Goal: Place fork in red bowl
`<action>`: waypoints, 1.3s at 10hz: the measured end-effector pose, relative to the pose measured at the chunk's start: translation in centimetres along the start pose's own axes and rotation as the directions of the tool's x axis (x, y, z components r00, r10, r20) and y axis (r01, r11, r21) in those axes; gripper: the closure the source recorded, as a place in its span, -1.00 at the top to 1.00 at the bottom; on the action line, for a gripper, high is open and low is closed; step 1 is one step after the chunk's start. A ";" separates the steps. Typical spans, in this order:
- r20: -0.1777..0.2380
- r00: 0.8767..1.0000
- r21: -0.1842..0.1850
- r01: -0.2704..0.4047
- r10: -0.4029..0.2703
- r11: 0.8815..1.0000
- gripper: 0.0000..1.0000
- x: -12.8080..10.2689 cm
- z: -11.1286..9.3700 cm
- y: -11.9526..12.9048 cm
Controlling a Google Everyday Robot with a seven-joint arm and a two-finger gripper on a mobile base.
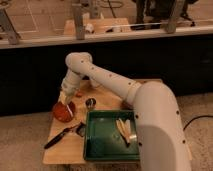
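Note:
The red bowl [62,113] sits at the left side of the small wooden table [65,152]. My gripper [67,99] hangs from the white arm right above the bowl's far rim. A thin silvery fork [68,110] slants down from the gripper over the inside of the bowl. The gripper looks shut on the fork's upper end. I cannot tell whether the fork's lower end touches the bowl.
A small metal cup [90,103] stands just right of the bowl. A black-handled utensil [61,136] lies in front of the bowl. A green tray [102,142] with pale items [125,131] fills the table's front right. A small orange thing [79,93] lies behind the bowl.

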 end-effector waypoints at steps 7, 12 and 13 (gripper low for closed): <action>0.028 1.000 0.030 0.010 -0.011 0.999 -1.00 2.1 1.7 -0.3; -0.003 1.000 0.044 -0.010 0.011 0.999 -1.00 3.8 3.0 2.4; -0.008 1.000 0.051 -0.017 0.017 0.999 -0.97 4.1 3.6 3.1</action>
